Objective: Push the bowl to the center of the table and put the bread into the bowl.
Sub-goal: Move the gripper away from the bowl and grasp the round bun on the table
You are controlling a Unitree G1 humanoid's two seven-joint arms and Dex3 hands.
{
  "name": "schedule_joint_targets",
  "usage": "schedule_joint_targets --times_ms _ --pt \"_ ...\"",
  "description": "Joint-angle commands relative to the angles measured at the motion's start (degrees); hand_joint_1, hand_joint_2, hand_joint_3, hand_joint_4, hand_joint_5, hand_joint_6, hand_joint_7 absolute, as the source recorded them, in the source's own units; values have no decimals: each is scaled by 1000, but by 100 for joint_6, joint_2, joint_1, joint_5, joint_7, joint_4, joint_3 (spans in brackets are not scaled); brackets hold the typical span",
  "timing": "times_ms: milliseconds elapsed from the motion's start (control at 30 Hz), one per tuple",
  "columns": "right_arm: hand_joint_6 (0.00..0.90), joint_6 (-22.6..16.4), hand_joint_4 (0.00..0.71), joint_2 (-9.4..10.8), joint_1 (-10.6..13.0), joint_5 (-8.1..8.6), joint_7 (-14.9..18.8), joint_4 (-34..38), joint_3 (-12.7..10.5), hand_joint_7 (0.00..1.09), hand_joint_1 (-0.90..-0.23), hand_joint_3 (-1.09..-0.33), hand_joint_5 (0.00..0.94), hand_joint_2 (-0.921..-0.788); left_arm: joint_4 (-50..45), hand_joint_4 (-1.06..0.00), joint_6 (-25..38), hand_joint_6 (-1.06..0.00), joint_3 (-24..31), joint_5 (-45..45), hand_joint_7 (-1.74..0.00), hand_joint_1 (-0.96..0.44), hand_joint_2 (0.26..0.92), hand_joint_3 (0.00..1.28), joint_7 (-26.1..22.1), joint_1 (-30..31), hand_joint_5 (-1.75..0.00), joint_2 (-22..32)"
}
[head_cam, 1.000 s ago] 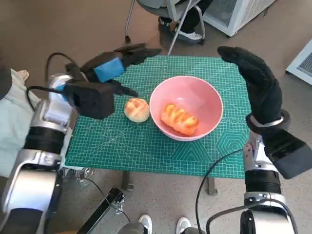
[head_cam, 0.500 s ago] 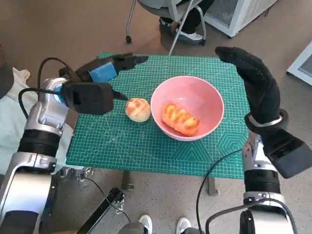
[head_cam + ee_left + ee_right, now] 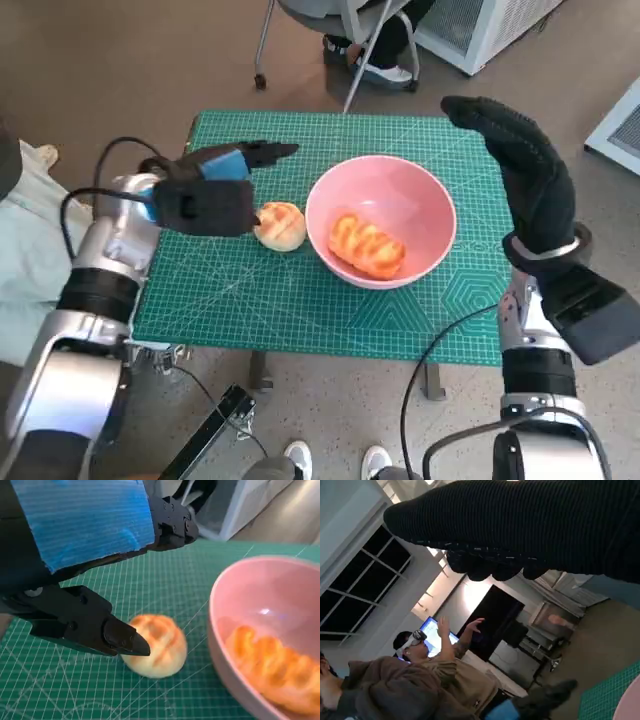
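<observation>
On the left, the left hand [image 3: 222,170] hovers over the green cutting mat [image 3: 260,300] with its fingers spread apart and nothing between them; one fingertip points at the round bun [image 3: 281,224] and sits just beside it, though contact cannot be confirmed. The left wrist view shows the same: the bun [image 3: 156,646] lies on the mat beside one fingertip, not gripped.

Just to the right of the bun, nearly touching it, stands the pink bowl [image 3: 381,190], roughly in the middle of the mat. A long glazed bread [image 3: 367,244] already lies inside it.

Further right, the right hand [image 3: 525,175] is raised beside the bowl's far rim, fingers stretched out and holding nothing; it does not touch the bowl. The right wrist view gives mainly the glove and a person wearing a headset in the room behind.

Judging from this, the push looks done, since the bowl sits near the centre, and one bread is in. What seems left is grasping the round bun and lifting it over the rim into the bowl.
</observation>
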Motion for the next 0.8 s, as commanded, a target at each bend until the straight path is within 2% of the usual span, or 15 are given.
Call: schedule_joint_targets --times_ms 33,300,800 --pt "7 28 295 -35 68 30 64 17 -10 840 -658 -750 1 -921 296 -150 31 -302 -219 265 -23 -77 806 0 227 -204 -3 -174" --pt "3 -33 296 -53 89 5 33 -8 -33 832 -658 -747 1 -921 841 -158 296 -309 -526 610 -17 -104 803 3 552 -324 -4 -491" --pt "4 -75 298 -69 138 -29 -11 -74 -39 824 -645 -750 2 -921 1581 -203 561 -353 -752 830 -26 -134 810 6 1003 -330 -15 -961"
